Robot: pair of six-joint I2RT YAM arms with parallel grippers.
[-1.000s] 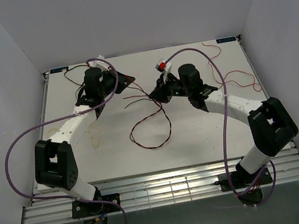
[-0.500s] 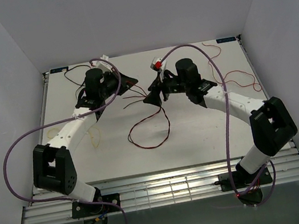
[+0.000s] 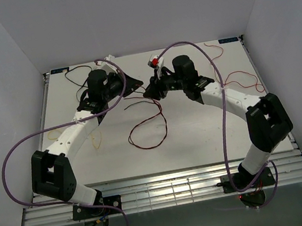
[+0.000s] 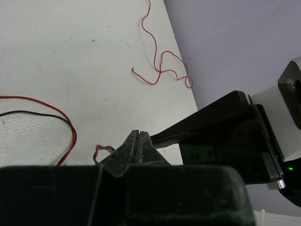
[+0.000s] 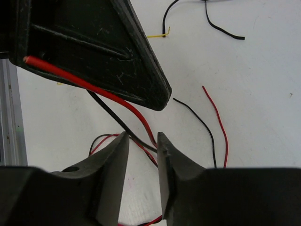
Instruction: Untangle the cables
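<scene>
1. The white table [image 3: 213, 131] lies under both arms.
2. The left arm [image 3: 70, 136] and the right arm [image 3: 231, 102] both reach to the far middle of the table. Their tips are close together.
3. The left gripper [image 4: 139, 136] has its jaws pressed tight together. I cannot tell if a wire is caught inside.
4. The right gripper [image 5: 142, 139] has its jaws a little apart. A red wire [image 5: 84, 85] and a black wire [image 5: 110, 114] run into the gap, not squeezed.
5. A dark red-brown cable [image 3: 162, 124] loops on the table just in front of the grippers.
6. A red cable [image 4: 160, 70] wiggles near the right edge.
7. A black cable [image 3: 71, 71] sits at the far left.
8. A yellow cable [image 3: 95, 139] lies beside the left arm.
</scene>
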